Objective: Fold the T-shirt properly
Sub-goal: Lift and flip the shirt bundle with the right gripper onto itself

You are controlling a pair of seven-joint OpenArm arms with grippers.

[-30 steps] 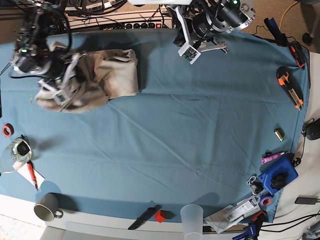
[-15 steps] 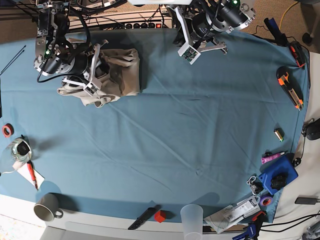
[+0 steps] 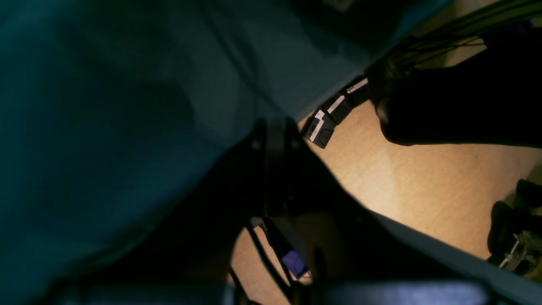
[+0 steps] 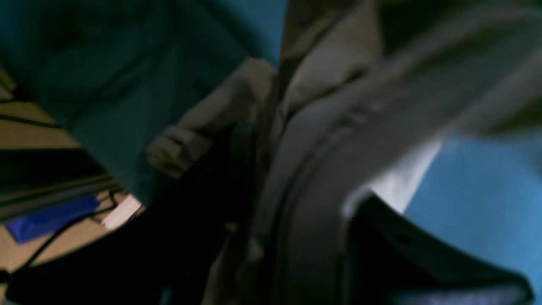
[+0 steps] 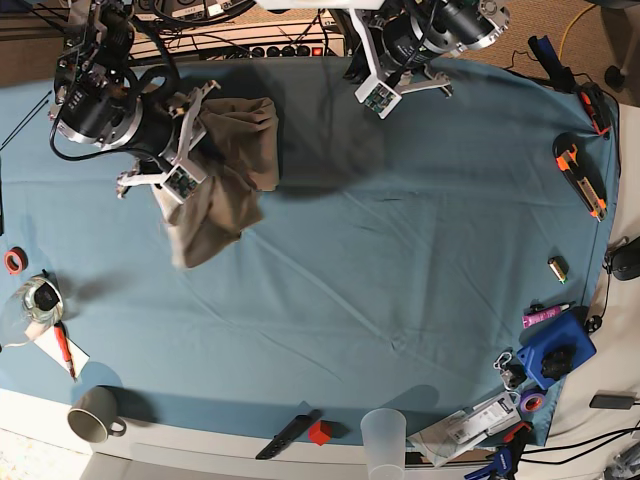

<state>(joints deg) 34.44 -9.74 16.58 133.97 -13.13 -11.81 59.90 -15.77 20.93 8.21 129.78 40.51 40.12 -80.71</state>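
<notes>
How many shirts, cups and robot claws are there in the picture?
Shirts: 1, the shirt
Cups: 2, the mug and the clear cup
Claws: 2, the right claw and the left claw
Total: 5

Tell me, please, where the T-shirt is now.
In the base view, the T-shirt lies bunched at the upper left of the blue tablecloth, beside the right gripper, a short way to the left of the left gripper.

Matt beige cloth T-shirt (image 5: 225, 180) lies on matt, wrinkled blue tablecloth (image 5: 400, 250)
</notes>
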